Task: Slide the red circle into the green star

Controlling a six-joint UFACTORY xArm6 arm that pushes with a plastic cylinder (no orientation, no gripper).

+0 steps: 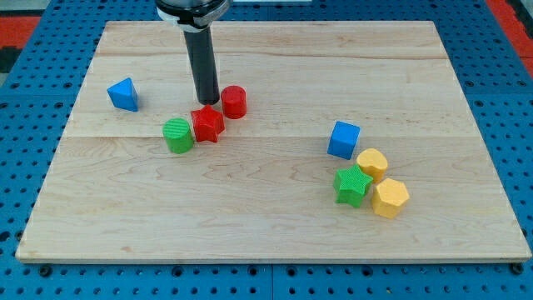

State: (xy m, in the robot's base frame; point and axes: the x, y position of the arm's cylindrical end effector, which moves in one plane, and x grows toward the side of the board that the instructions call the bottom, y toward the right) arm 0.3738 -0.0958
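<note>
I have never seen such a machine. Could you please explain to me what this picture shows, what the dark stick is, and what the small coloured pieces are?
There is one picture, from a single camera looking down at a slant on a wooden board. The dark stick is the end of my robot arm. It has no hand and holds nothing; it only pushes. Its lower end, my tip, rests on the board just left of the red circle and above the red star. Beside that star lies a green circle, and further left a blue triangle. At the view's right sits a cluster: the green star, a blue cube and two yellow blocks. My job is to slide the red circle over to the green star.
</note>
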